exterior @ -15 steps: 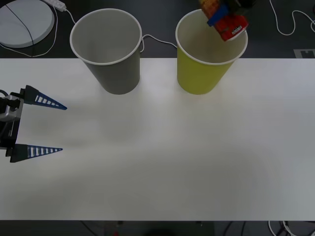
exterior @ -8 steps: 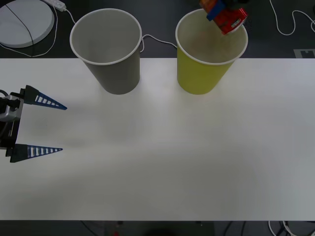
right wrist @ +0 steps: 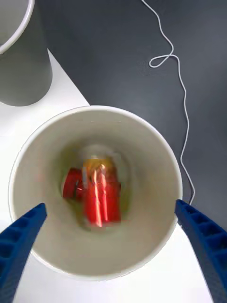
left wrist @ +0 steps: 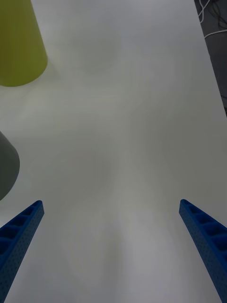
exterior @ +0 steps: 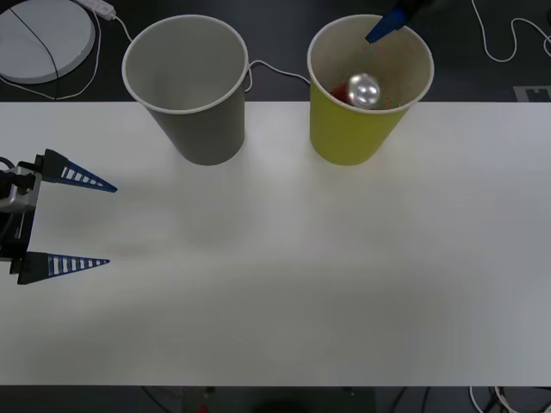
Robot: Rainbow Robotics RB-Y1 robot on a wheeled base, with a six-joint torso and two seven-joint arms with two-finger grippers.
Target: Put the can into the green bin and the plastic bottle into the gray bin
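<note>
The red can (exterior: pixel 362 90) lies inside the green bin (exterior: pixel 349 136), its shiny silver bottom facing up; in the right wrist view the can (right wrist: pixel 97 194) is a red blur deep in the green bin (right wrist: pixel 158 142). My right gripper (right wrist: pixel 111 207) hovers open above that bin, and one blue finger (exterior: pixel 385 27) pokes over its far rim. The gray bin (exterior: pixel 198 129) stands upright to the left. Over the table's left edge my left gripper (exterior: pixel 82 221) waits open, holding nothing. The plastic bottle is out of view.
Both bins stand at the back of the white table (exterior: pixel 284 275). Behind it on the dark floor are a round white device (exterior: pixel 43 39) at the far left and white cables (exterior: pixel 499 43). The left wrist view takes in bare table (left wrist: pixel 123 142) and both bins' bases.
The right gripper held the can tilted over the green bin, then opened; the can has dropped into the bin and the gripper has drawn up and back. The left arm has not moved.
</note>
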